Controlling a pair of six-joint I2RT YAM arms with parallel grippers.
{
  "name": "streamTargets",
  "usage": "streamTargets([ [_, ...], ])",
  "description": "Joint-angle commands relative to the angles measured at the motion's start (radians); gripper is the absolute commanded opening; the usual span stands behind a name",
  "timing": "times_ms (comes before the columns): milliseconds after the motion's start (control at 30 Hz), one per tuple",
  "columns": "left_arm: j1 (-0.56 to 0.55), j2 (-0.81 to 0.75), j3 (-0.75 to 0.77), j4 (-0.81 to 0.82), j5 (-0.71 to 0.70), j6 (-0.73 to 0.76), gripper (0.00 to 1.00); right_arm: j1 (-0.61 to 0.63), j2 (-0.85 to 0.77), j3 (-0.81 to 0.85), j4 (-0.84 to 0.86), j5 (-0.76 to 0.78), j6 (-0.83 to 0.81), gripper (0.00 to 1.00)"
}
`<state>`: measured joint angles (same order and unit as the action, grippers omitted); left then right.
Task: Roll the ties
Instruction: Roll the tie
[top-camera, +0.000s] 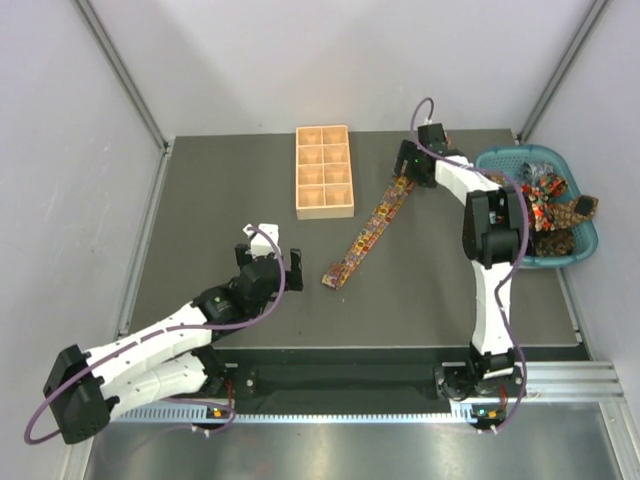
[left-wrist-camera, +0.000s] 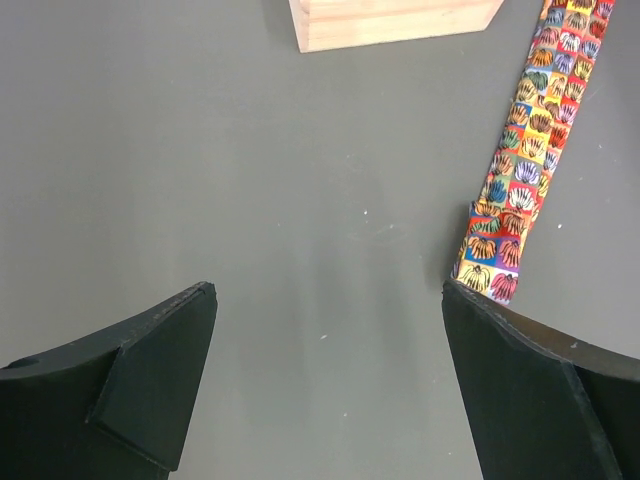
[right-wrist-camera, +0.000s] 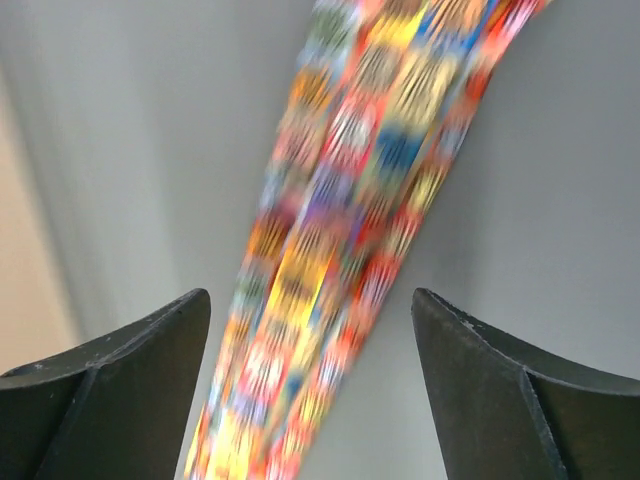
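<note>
Tie (left-wrist-camera: 520, 170) print sharp in left wrist, basket (top-camera: 552, 262) only overhead

Your light is even and soft, shadows faint; only the right wrist view smears the tie (right-wrist-camera: 340, 250) with blur.

free: table (top-camera: 210, 200) left of tray (top-camera: 299, 180) | blocked: tray, tie (top-camera: 366, 232) stretched diagonally mid-table, basket (top-camera: 556, 262) at right edge

One tie (top-camera: 368, 230) lies flat and diagonal just right of the wooden tray (top-camera: 324, 170); right gripper (top-camera: 403, 183) over its far end. Well right of the tray, basket (top-camera: 552, 262) holds further ties (top-camera: 550, 205).
</note>
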<state>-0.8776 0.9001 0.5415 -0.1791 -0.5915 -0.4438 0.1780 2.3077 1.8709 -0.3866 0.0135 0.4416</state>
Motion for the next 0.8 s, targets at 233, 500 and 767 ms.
streamTargets([
  [233,0.000,0.077,0.080,-0.017,0.101,-0.029,0.99,0.106,-0.560,-0.658,0.351,-0.234,0.011,0.76],
  [500,-0.001,0.062,0.031,0.117,0.076,0.022,0.97,0.323,-0.662,-0.942,0.486,-0.274,-0.034,0.50],
  [767,-0.001,-0.038,-0.117,0.277,0.153,0.083,0.90,0.419,-0.659,-1.044,0.650,-0.412,-0.021,0.59],
])
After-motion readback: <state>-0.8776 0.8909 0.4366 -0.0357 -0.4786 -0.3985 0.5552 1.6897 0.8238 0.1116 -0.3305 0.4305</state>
